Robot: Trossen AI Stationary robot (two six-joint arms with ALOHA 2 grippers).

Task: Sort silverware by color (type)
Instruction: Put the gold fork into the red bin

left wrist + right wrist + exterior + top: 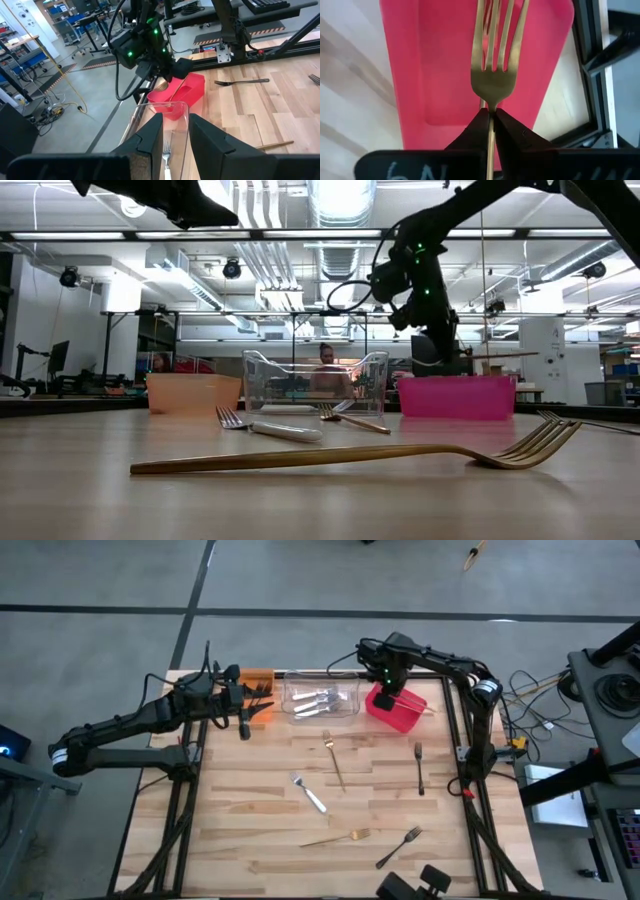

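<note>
My right gripper (pixel 385 692) hangs over the red bin (pixel 402 712), shut on a gold fork (pixel 495 55) whose tines point left. My left gripper (pixel 175 135) stands slightly open above the orange bin (pixel 260 678), with nothing between its fingers, and points toward the clear bin (pixel 320 700), which holds silver forks. Flat on the wooden table lie a gold fork (pixel 335 760), a silver fork (pixel 308 792), a black fork (pixel 419 768), a second gold fork (pixel 340 837) and a second black fork (pixel 398 847). My right gripper pinches the gold fork at its neck (pixel 491 107), just behind the head, between its two fingers. The fingers point down and cross the fork, whose handle sticks out to the right. The fork hangs clear above the red bin (pixel 445 60), about level.
The three bins stand in a row along the table's far edge: orange (pixel 193 393), clear (pixel 315 380), red (pixel 457 397). Bare wood lies between the loose forks in the middle and the near part of the table. A person shows in the room behind the clear bin.
</note>
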